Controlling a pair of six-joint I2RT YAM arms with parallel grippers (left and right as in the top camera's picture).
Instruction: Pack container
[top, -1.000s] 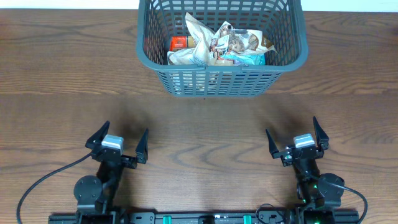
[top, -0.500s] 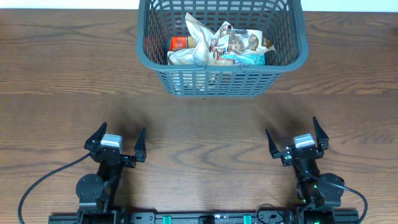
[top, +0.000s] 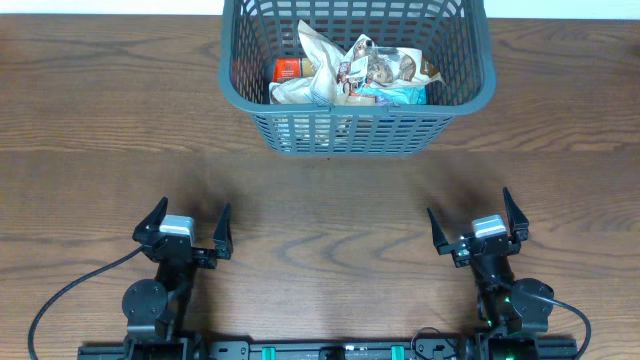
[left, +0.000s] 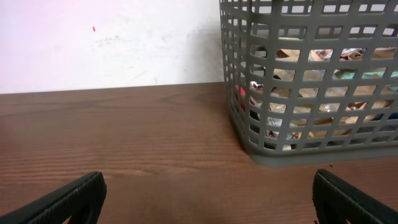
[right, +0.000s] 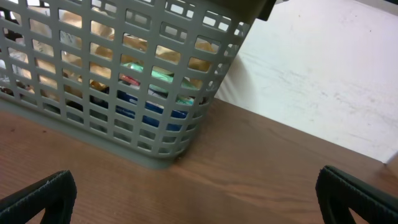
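The container (top: 358, 132) is a large dark grey lattice basket at the back middle of the wooden table. Several snack packets (top: 352, 72) lie inside it, with a red one at its left. In the left wrist view the container (left: 311, 143) stands ahead to the right, and in the right wrist view the container (right: 124, 134) fills the upper left. My left gripper (top: 187, 226) sits near the front left, open and holding nothing. My right gripper (top: 472, 224) sits near the front right, also open, with nothing between its fingers. Both are well short of the basket.
A white wall (left: 106, 43) rises behind the table's far edge. Bare brown wood (top: 320, 210) lies between the grippers and the basket. A black cable (top: 70, 290) loops from the left arm's base.
The left gripper has drawn back slightly toward the front left. The right arm and the basket have not moved.
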